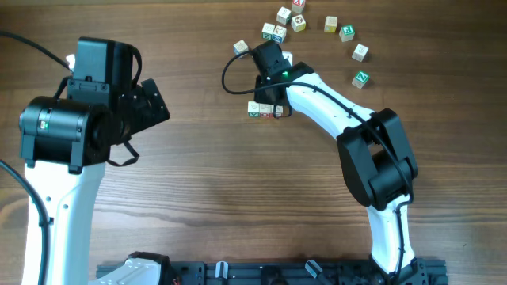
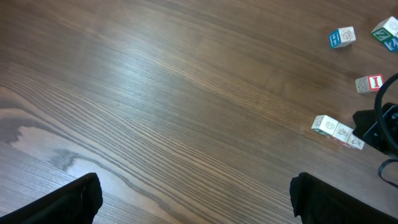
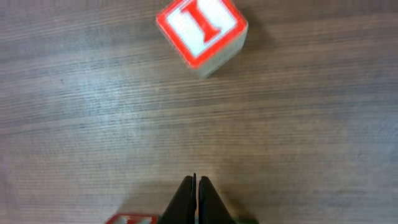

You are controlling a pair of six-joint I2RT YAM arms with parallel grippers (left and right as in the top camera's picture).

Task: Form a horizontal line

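The horizontal line [image 1: 265, 111] is a short row of three whitish cubes with green and red marks, just left of the table's middle top. It also shows in the left wrist view [image 2: 337, 131]. My right gripper [image 1: 269, 99] is shut and empty, its tips [image 3: 196, 186] right over the row. Only red and green edges of the row show under the tips in the right wrist view. A loose cube with a red letter I [image 3: 201, 34] lies ahead of the fingers and also shows in the left wrist view [image 2: 369, 83]. My left gripper [image 1: 158, 107] is open and empty [image 2: 196, 199], far to the left.
Several loose letter cubes lie scattered at the top of the table, among them one at the left [image 1: 241, 48] and a green-marked one at the right [image 1: 360, 79]. A blue-marked cube [image 2: 342, 37] lies beyond the row. The black cable [image 1: 230, 79] loops beside the right wrist.
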